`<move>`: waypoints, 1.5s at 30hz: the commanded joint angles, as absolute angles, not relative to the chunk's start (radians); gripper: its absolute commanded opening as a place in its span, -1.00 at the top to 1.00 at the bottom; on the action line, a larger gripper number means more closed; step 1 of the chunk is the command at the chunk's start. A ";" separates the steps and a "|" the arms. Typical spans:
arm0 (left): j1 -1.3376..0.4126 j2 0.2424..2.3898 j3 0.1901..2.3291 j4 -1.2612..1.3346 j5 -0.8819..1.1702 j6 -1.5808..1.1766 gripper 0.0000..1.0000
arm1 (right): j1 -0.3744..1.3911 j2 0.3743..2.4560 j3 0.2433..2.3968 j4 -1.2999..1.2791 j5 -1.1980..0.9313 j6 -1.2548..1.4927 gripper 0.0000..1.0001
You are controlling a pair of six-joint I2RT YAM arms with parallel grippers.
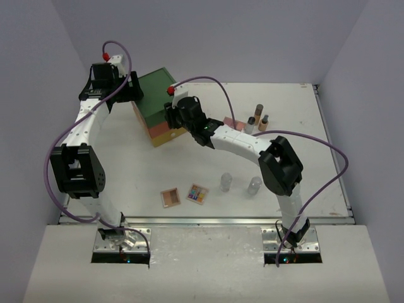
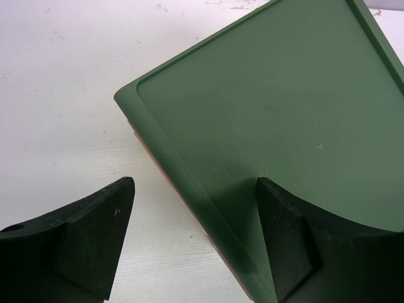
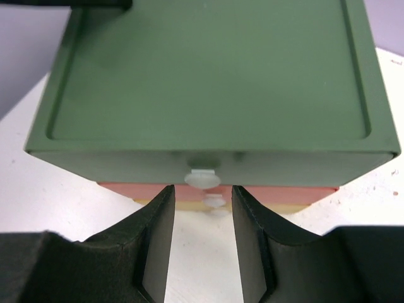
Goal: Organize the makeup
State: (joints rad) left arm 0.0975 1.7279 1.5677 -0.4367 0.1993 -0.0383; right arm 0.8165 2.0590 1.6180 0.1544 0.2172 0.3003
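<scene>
The makeup lies apart from both grippers. A tan palette (image 1: 170, 198), a multicoloured palette (image 1: 197, 194) and two clear bottles (image 1: 225, 182) (image 1: 254, 185) sit near the front. Three dark-capped tubes (image 1: 258, 115) stand at the back right, and a pink palette (image 1: 229, 120) shows partly behind the right arm. My left gripper (image 1: 131, 88) (image 2: 196, 240) is open, straddling the back-left edge of the drawer chest's green top (image 2: 271, 113). My right gripper (image 1: 172, 120) (image 3: 202, 192) is open just in front of the green drawer's white knob (image 3: 202, 177), holding nothing.
The drawer chest (image 1: 156, 95) stands at the back left, with a green top and orange and yellow drawers (image 1: 167, 134) below, all shut. Purple cables loop over both arms. Grey walls close in the table on three sides.
</scene>
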 commanded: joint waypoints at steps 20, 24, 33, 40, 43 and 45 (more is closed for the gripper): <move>0.092 1.684 1.553 -0.391 0.189 -0.050 -0.54 | 0.804 2.106 1.682 0.249 0.271 0.261 0.24; 0.091 1.680 1.558 -0.391 0.193 -0.050 -0.54 | 0.802 2.106 1.681 0.267 0.274 0.235 0.56; 0.092 1.660 1.554 -0.389 0.190 -0.049 -0.55 | 0.801 2.077 1.639 0.262 0.277 0.220 1.00; 0.092 1.651 1.563 -0.386 0.179 -0.051 -0.57 | 0.809 1.935 1.495 0.219 0.192 0.215 1.00; 0.092 1.650 1.570 -0.388 0.189 -0.051 -0.58 | 0.811 1.828 1.338 0.225 0.150 0.234 1.00; 0.092 1.652 1.573 -0.390 0.193 -0.050 -0.58 | 0.813 1.790 1.277 0.226 0.141 0.238 1.00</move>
State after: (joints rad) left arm 0.0975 1.6978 1.5555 -0.4126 0.1845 -0.0399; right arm 0.8140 1.9117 1.3722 0.2253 0.1728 0.2333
